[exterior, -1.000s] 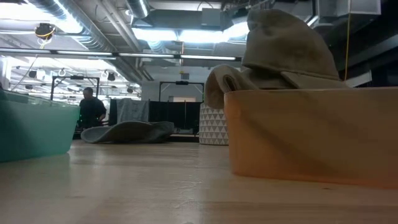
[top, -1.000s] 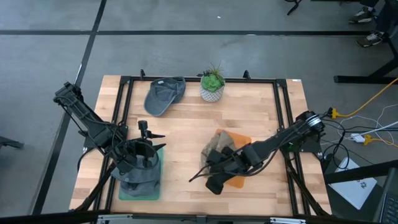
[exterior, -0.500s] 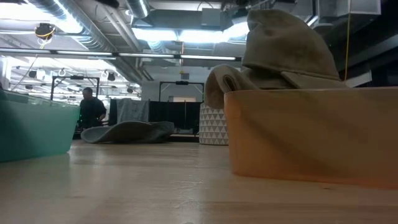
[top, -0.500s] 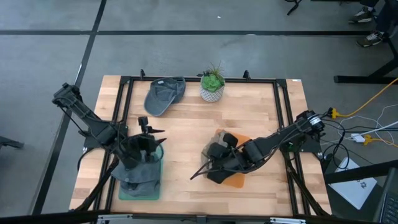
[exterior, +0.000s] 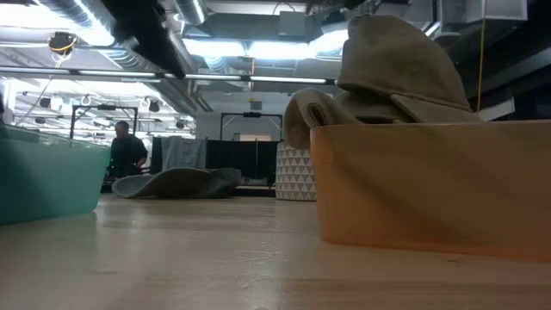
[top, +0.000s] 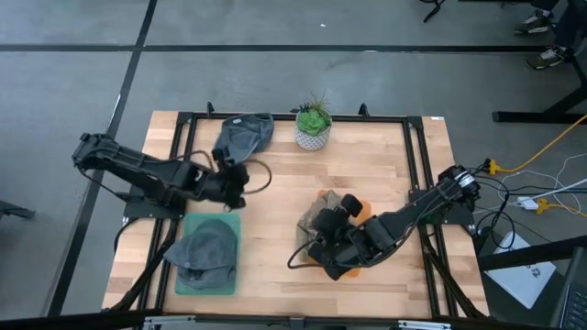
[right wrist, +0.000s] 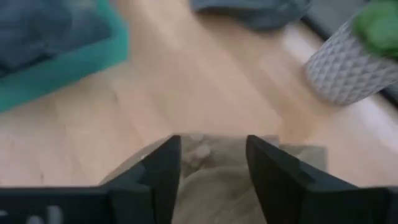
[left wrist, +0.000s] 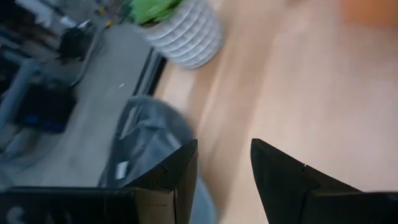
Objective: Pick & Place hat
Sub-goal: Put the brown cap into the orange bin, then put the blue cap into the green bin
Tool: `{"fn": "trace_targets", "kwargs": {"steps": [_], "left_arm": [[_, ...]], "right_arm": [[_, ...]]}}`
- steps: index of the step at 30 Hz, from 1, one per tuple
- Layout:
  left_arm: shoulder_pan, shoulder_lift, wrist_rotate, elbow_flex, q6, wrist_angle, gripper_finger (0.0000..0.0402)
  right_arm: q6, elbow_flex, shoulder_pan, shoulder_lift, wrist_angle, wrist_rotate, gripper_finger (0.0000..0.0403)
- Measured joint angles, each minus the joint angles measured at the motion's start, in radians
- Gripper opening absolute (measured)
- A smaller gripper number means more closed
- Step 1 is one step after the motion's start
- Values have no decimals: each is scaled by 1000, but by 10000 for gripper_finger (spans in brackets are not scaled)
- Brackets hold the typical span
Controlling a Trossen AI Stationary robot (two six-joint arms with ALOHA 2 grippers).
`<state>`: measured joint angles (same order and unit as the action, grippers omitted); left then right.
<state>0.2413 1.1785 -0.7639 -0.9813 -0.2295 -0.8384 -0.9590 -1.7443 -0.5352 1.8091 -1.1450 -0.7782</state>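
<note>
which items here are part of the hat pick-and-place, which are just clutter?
Job:
- grey cloth hat lying in the teal tray
- tan cloth hat in the orange bin
- grey cap flat on the wooden table, far edge
- left gripper, open, empty, above the table near that cap
- right gripper, open over the tan hat

Clutter:
- green plant in white patterned pot

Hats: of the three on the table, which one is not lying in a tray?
The grey-blue cap at the table's far edge, beside the white potted plant. The grey hat lies in the teal tray, the khaki hat in the orange tray.
</note>
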Motion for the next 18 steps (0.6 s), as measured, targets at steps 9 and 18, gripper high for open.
{"fn": "trace_targets", "kwargs": {"steps": [9, 18], "left_arm": [[-253, 123, 13, 0, 84, -6, 143], [-410, 339, 68, 0, 87, -4, 143]], "right_arm": [[-81, 0, 1, 0, 76, -180, 204], [-86, 0, -2, 0, 138, -174, 204]]}}
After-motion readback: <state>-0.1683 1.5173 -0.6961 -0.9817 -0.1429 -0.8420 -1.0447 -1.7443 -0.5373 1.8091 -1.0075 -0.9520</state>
